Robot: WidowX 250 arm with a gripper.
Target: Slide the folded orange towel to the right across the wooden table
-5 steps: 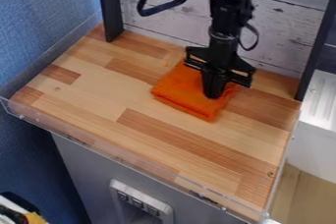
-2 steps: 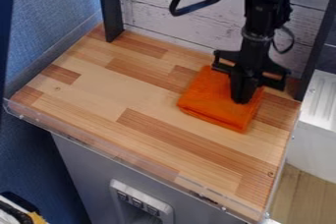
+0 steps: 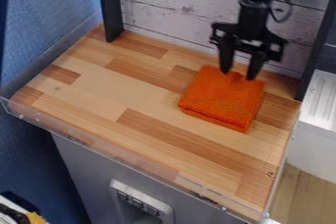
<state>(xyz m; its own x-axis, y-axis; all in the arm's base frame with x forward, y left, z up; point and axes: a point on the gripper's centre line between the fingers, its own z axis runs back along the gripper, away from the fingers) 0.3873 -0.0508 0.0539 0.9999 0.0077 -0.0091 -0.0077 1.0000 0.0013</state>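
The black gripper hangs over the back edge of a folded orange cloth, its two fingers spread apart and open. Whether the fingertips still touch the cloth I cannot tell. The cloth lies flat as a rough square on the right half of the wooden tabletop, with its folded layers showing along the front edge.
A pale plank wall stands behind the table, with dark posts at its back corners. A clear raised lip runs along the front edge. To the right is a white ridged surface.
The cloth has shifted to the right along with the gripper. Since the middle frame the gripper has opened and risen off the cloth's middle, while the cloth stayed almost in place.
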